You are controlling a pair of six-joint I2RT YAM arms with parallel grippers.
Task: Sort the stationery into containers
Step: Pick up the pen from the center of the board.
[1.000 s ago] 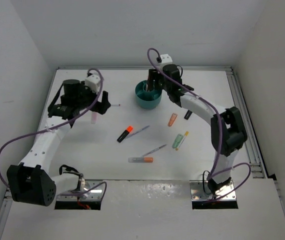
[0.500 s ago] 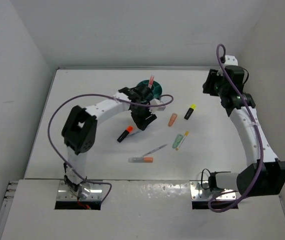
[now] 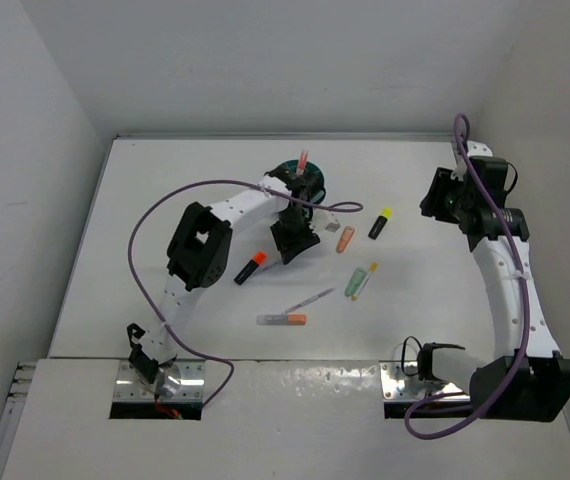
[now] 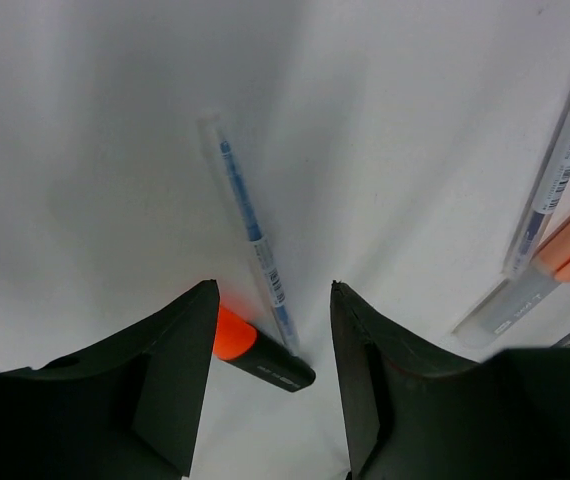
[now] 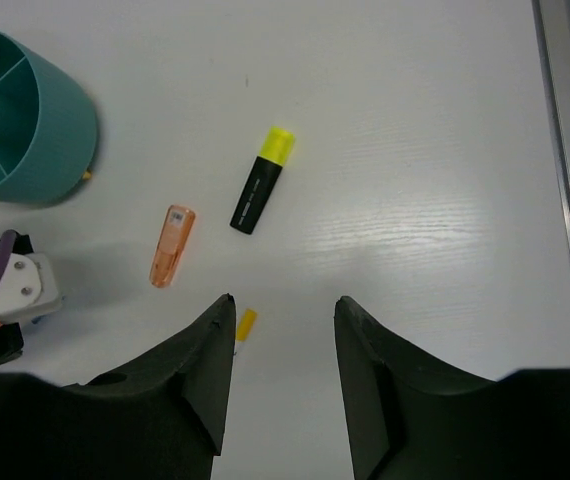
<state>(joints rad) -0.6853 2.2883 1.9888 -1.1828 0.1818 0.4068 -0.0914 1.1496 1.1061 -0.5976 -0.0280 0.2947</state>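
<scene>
While both tools hung apart over the white table (image 3: pixel 165 200), neither one held anything: the left gripper (image 4: pixel 270 300) had its fingers spread above a thin blue-grey pen (image 4: pixel 250 225) and the black-orange marker (image 4: pixel 260 355), and the right gripper (image 5: pixel 283 305) was equally splayed and empty, above the black-yellow highlighter (image 5: pixel 261 182) and a stubby orange marker (image 5: pixel 171 246). The teal cup (image 5: pixel 35 140) stood at the far middle of the table with one pink pen (image 3: pixel 303 159) upright in it, while the rest of the stationery lay loose in front of it. The main hazard, as I judged it, sat under the left fingers: the pen's near end seemed to touch the marker, so a descent there could pinch both together, or nudge the round pen into rolling away. A flat, slim pen also offered little to grip and might slip out on lifting. The left arm was folded close beside the cup, and its purple cable (image 3: pixel 340 207) looped just next to it, so a careless swing could tip or shove the cup. On the right, the two short markers lay near each other, so an off-centre close might knock one aside.
</scene>
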